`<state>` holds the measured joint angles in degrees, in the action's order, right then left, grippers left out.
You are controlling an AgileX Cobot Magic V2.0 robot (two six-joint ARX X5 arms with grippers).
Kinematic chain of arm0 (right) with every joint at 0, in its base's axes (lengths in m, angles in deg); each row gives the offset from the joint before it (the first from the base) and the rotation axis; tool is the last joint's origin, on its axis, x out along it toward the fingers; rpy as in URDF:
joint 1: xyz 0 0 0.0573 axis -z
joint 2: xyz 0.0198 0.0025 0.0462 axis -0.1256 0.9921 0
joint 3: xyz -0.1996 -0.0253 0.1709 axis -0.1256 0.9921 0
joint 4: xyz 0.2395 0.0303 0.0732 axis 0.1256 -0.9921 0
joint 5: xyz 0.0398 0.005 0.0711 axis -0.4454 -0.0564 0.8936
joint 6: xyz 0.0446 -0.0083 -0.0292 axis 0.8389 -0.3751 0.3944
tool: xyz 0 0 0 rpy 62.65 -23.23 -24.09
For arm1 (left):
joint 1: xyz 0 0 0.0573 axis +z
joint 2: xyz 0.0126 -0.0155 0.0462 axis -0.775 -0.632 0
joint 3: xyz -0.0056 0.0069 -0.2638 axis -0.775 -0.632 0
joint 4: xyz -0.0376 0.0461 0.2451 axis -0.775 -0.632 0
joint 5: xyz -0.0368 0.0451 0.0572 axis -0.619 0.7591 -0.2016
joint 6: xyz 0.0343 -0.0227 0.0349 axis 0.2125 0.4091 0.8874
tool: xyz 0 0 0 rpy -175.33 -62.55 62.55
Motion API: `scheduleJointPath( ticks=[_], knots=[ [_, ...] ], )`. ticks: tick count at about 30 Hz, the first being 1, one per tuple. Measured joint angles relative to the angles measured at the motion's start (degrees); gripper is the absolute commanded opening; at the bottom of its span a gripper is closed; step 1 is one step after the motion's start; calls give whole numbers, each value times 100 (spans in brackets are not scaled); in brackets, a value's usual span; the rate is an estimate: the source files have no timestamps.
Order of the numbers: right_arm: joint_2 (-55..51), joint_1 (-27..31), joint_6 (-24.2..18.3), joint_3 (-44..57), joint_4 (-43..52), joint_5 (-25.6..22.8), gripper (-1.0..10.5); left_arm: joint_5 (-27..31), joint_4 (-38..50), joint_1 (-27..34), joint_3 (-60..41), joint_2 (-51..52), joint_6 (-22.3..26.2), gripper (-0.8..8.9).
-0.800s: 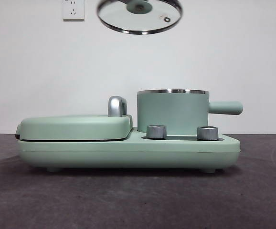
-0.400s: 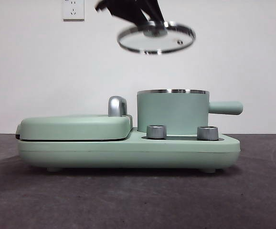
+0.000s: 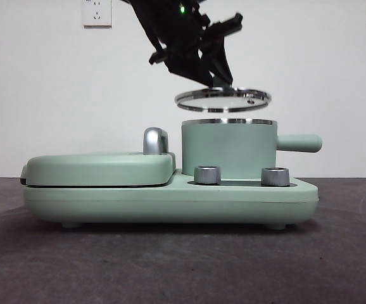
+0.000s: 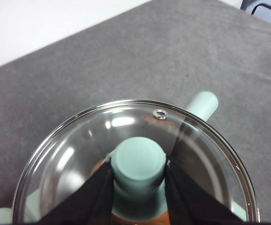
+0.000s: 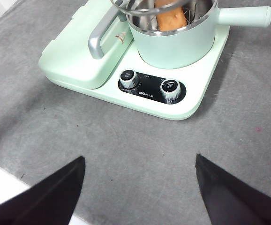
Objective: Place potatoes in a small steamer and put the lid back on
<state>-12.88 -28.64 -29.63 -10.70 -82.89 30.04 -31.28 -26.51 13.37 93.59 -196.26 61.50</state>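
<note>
The left end effector (image 4: 138, 176), clamped on the knob of the round clear glass lid (image 3: 223, 99), holds it just above the small mint-green cylindrical steamer (image 3: 228, 149), where the orange-brown potato (image 5: 172, 16) lies. Lowered off-centre, its rim could catch.

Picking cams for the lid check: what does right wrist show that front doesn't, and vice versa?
Right wrist only: the potato lying inside the steamer, and the open right end effector hovering apart over the table. Front only: the left end effector shut on the lid's knob, the lid hanging above the steamer rim with a gap. Both: steamer, two dials, griddle cover.
</note>
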Motion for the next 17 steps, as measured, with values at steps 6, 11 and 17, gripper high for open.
scheduleJointPath(
  ticks=[6, 11, 17],
  knots=[
    [0, 0, 0, 0, 0, 0, 364, 9, 170, 0, 0, -72, 0, 14],
    [0, 0, 0, 0, 0, 0, 364, 9, 256, 0, 0, -76, 0, 14],
    [0, 0, 0, 0, 0, 0, 364, 9, 269, -26, 0, -208, 0, 14]
  ],
)
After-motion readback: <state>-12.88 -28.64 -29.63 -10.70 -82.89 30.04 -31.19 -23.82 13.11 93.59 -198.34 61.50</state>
